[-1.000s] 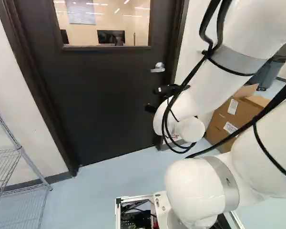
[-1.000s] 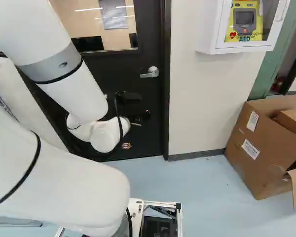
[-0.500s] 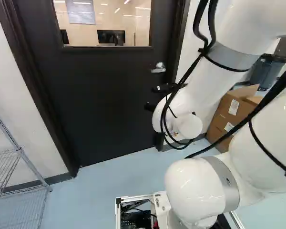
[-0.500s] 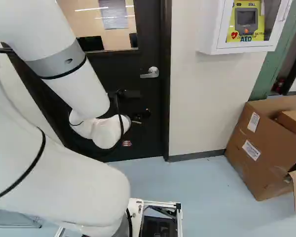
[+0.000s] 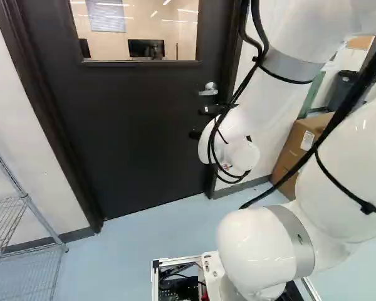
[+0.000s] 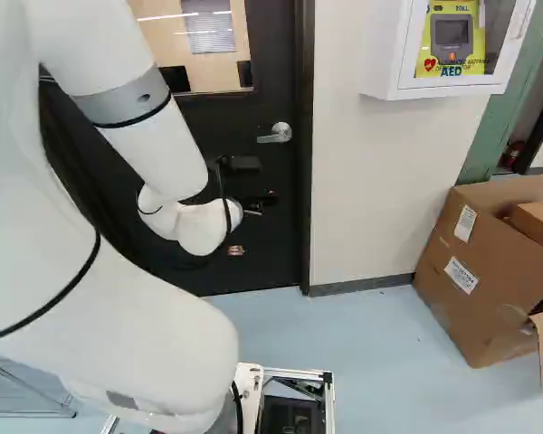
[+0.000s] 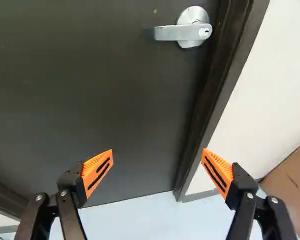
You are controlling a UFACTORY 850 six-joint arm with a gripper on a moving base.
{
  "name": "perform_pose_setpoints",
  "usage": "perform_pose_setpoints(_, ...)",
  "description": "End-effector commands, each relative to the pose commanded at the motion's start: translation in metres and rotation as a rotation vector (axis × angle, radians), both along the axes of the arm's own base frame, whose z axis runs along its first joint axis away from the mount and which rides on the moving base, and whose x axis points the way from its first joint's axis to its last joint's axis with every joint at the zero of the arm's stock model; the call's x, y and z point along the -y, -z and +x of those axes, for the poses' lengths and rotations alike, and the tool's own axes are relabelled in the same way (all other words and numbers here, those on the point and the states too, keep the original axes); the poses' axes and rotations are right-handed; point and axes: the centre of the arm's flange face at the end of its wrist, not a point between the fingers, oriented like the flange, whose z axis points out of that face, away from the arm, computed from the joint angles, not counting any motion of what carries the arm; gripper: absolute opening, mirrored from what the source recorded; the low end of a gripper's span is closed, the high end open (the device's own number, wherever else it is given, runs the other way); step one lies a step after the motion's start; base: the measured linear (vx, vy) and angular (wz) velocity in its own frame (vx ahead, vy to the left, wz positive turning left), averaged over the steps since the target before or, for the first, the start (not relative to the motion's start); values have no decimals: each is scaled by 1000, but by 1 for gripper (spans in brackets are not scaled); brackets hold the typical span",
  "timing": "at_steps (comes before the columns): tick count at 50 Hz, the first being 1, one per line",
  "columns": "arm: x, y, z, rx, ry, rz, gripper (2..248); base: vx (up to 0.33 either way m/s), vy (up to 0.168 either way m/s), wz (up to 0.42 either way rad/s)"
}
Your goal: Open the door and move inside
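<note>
The door (image 7: 100, 95) is shut and the gripper (image 7: 157, 150) wide and empty; turning the lever (image 7: 177, 33), opening and entry are outstanding.

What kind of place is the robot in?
Maybe an office building: there's a dark door with a window, a monitor behind it, and an AED cabinet on the wall.

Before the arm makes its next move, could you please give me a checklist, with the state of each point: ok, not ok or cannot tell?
1. Gripper open: ok, its fingers stand wide apart with nothing between them.
2. Door handle in sight of the wrist view: ok.
3. Gripper at the handle: not ok, it is lower than the handle in both base views.
4. Door open for driving in: not ok, it stands shut.
5. Door unlocked: cannot tell.
</note>
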Motion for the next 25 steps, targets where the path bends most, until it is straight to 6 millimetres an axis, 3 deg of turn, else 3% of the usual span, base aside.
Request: perform_pose_setpoints(25,0,-26,30,62,-1,0,247,0,0,0)
